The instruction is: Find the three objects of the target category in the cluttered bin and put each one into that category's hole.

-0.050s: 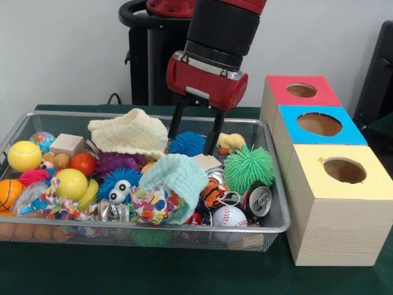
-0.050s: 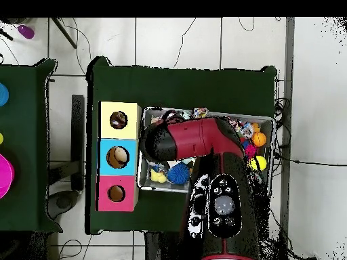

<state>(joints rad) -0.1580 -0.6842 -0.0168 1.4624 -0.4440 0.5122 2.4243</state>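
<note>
Inspector: Two black fingers [image 1: 215, 132] of the red and black gripper [image 1: 194, 130] hang spread apart above the silver wire mesh bin [image 1: 279, 212], pinching nothing.

Clerk: What lies at the tips?

Inspector: Between and just below them, a spiky blue rubber ball [image 1: 187, 144]. Just beside the right-hand finger in the front view, a small yellow rubber duck [image 1: 231, 142]. To the other side, a folded cream knitted cloth [image 1: 130, 131].

Clerk: Further out?

Inspector: Nearer the camera than the gripper, a teal knitted cloth [image 1: 178, 174], a spiky green ball [image 1: 248, 168], a crushed drinks can [image 1: 257, 200] and a white baseball [image 1: 229, 216]. Well off toward the bin's far end from the boxes, a plain yellow ball [image 1: 24, 155], a red ball [image 1: 82, 164] and a pale wooden block [image 1: 66, 145].

Clerk: And the holes?

Inspector: Beside the bin, three wooden boxes in a row, each with a round hole on top: red-topped box [image 1: 302, 90], blue-topped box [image 1: 319, 124], yellow-topped box [image 1: 344, 172]. From overhead, the arm [image 2: 203, 145] covers much of the bin; the boxes [image 2: 118, 156] stand clear beside it. Which objects belong to the target category, I cannot tell.
</note>
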